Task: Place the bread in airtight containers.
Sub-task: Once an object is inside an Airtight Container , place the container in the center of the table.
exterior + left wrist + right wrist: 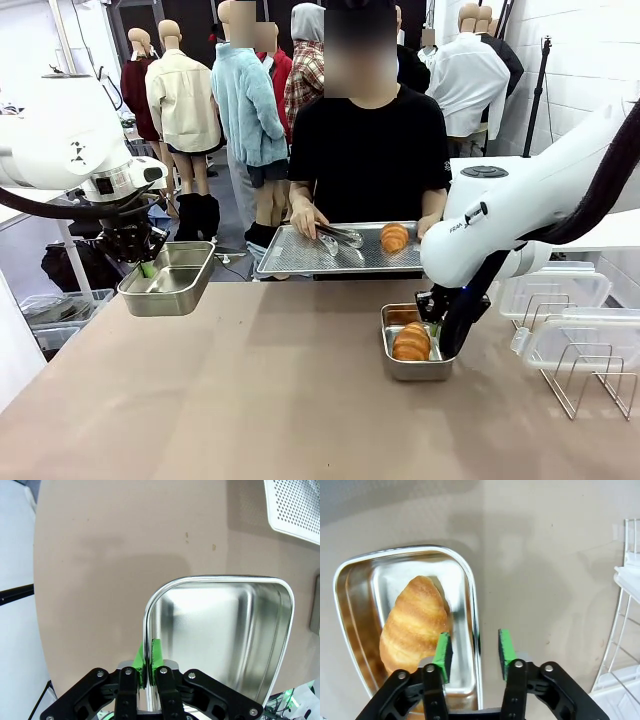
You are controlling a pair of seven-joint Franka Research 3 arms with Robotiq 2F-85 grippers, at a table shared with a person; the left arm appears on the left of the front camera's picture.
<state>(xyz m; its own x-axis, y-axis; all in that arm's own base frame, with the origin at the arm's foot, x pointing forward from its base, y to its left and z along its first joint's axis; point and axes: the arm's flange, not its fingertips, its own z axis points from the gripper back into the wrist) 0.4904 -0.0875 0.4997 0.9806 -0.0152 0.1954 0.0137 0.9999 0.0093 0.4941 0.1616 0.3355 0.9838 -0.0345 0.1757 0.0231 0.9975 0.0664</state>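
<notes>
Slippage threatens the empty rectangular steel pan clamped by its thin rim in our left gripper, while our open-jawed right gripper straddles the second steel pan beside its golden-brown croissant.

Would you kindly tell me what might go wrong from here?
The left gripper pinches the empty pan by one rim only; it may tilt or slip. The right gripper stands open astride the rim of the filled pan, beside the croissant; closing could dent it or tip the pan.
</notes>
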